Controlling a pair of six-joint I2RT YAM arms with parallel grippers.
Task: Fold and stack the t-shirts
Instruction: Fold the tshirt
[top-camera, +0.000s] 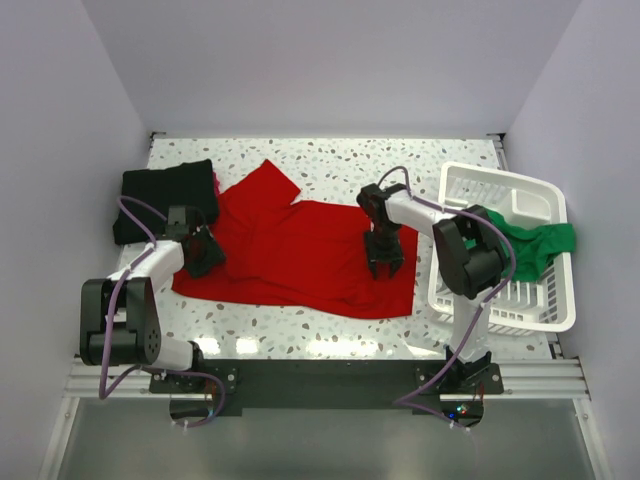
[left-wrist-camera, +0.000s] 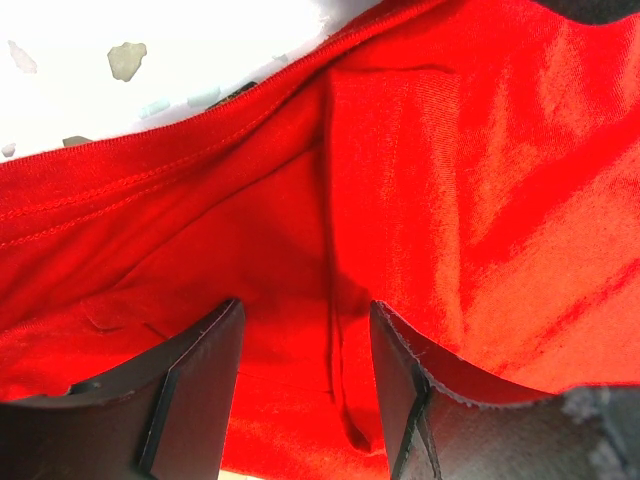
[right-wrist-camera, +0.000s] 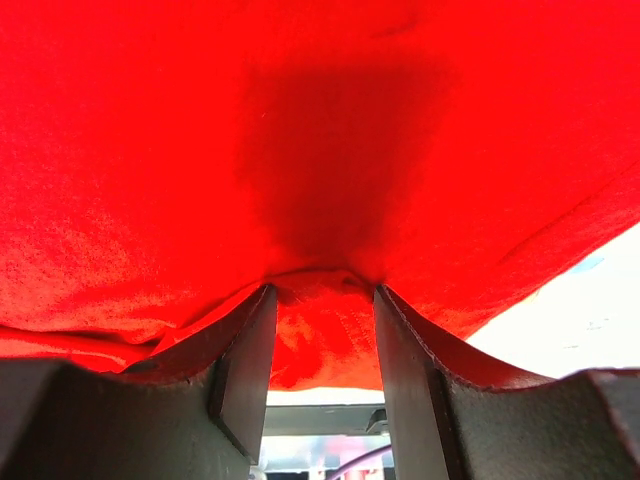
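lying flat across the middle of the white speckled table (top-camera: 330, 165) is a bright red cloth t-shirt (top-camera: 300, 255). one short sleeve points toward the far edge. one side of it runs along near the near edge.

the left gripper (top-camera: 203, 252) sits low on the left side of the red shirt, close to the table's left edge. in the left wrist view its two dark fingers (left-wrist-camera: 205, 370) stand apart. red cloth (left-wrist-camera: 450, 200) lies between them with a long thin crease in it, and the stitched hem runs past with a bit of table beyond it. the cloth does not look pinched there, so this gripper (left-wrist-camera: 305, 320) is not holding anything.

the right gripper (top-camera: 385, 265) is down on the right part of the red shirt, toward the table's right edge. in the right wrist view a small bump of red cloth (right-wrist-camera: 320, 120) is bunched up between its fingers (right-wrist-camera: 250, 350) but they are still part open. so this gripper (right-wrist-camera: 322, 295) is not pinching the red shirt yet.

a black cloth t-shirt (top-camera: 165, 195) lies folded in a neat block at the far left corner of the table, touching the red shirt's sleeve side.

a white slatted plastic basket (top-camera: 500, 180) stands at the right edge of the table. a green cloth t-shirt (top-camera: 540, 245) lies crumpled inside it, with part of it hanging over the right rim.
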